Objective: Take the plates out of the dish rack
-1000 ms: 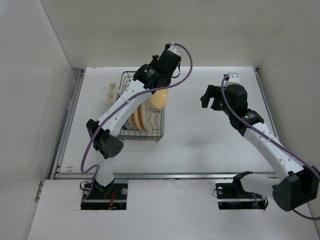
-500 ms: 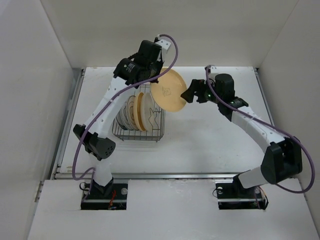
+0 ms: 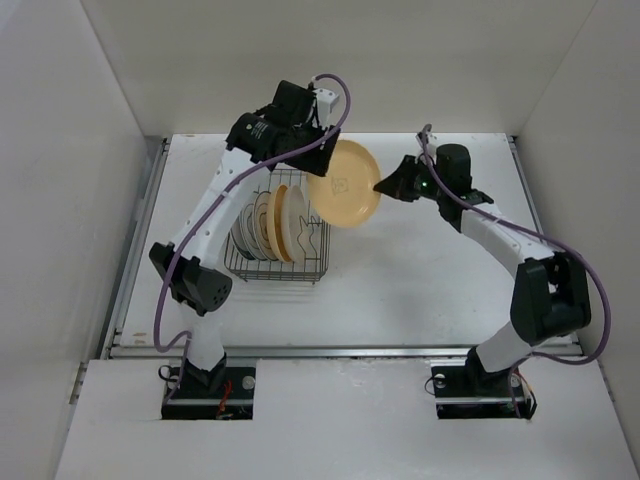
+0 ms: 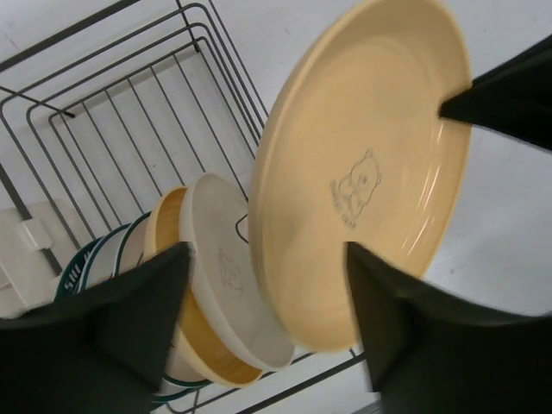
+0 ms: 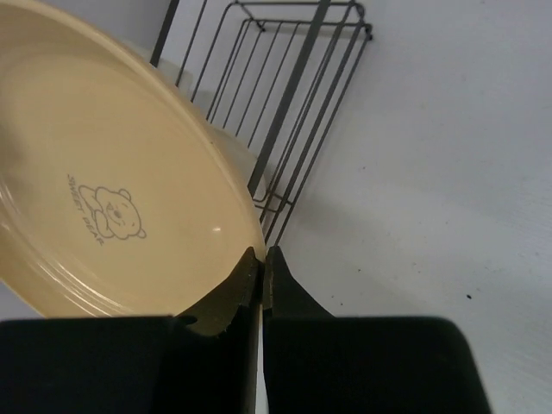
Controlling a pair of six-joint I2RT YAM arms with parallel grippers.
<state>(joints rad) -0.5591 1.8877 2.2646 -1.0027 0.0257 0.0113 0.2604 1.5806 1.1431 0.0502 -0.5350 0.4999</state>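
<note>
A tan-orange plate (image 3: 345, 195) with a bear motif hangs tilted in the air to the right of the dish rack (image 3: 280, 278). My right gripper (image 3: 383, 185) is shut on its right rim, which shows pinched between the jaws (image 5: 262, 254) in the right wrist view. My left gripper (image 3: 320, 158) is open at the plate's upper left edge, and its fingers stand apart on either side of the plate's (image 4: 371, 164) lower rim (image 4: 267, 259). Several plates (image 3: 270, 225) stand on edge in the rack: cream (image 4: 220, 276), tan-orange (image 4: 172, 250) and green-rimmed (image 4: 82, 267).
White walls close in the white table (image 3: 420, 290) on the left, back and right. A metal rail (image 3: 140, 230) runs along the table's left edge. A cream plastic piece (image 4: 21, 250) sits on the rack's side.
My right gripper has shut on the plate's rim and my left gripper has opened off it. The plate has shifted a little to the right.
</note>
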